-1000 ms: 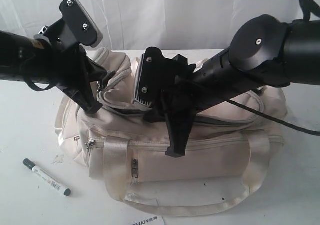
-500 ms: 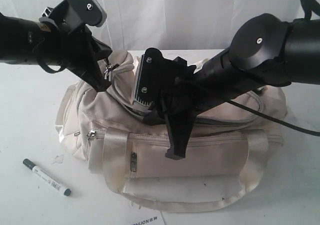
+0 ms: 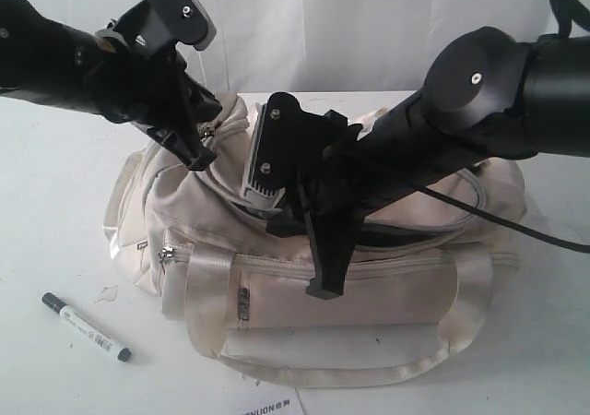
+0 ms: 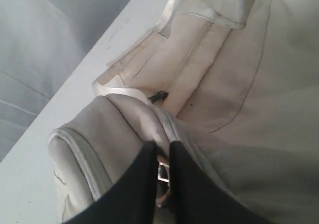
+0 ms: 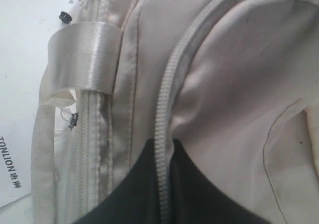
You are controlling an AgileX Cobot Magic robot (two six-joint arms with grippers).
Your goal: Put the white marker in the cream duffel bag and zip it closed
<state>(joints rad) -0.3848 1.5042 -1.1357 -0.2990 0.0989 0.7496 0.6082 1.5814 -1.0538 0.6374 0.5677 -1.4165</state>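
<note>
- Change over the last second: the left hand (image 3: 198,152) has climbed and swung in toward the middle, and the near end of the soft cream fabric duffel bag (image 3: 369,295) has come up with it, so that end now stands bunched and taller.
- Right hand (image 3: 323,281) hasn't budged, and neither has the slim white marker with the black cap (image 3: 86,326). It's lying on the white desk (image 3: 55,240) off the bag's front left corner, well apart from both hands.
- My read is that this is the opening-the-bag bit. A slit of dark lining (image 3: 396,237) shows along the top zip, but it looks pretty narrow for dropping a pen in. Nothing's in the bag yet, so it's early days.
- Left hand up close (image 4: 162,152): fingers nearly together, with the small grey metal zip pull (image 4: 162,173) sitting in the thin gap. It looks loose now, with the fingers opening.
- Right hand up close (image 5: 162,149): clamped tight on the bag's top zip edge, with the grey zip teeth running straight between its fingers. Looks like it's bracing the bag.
</note>
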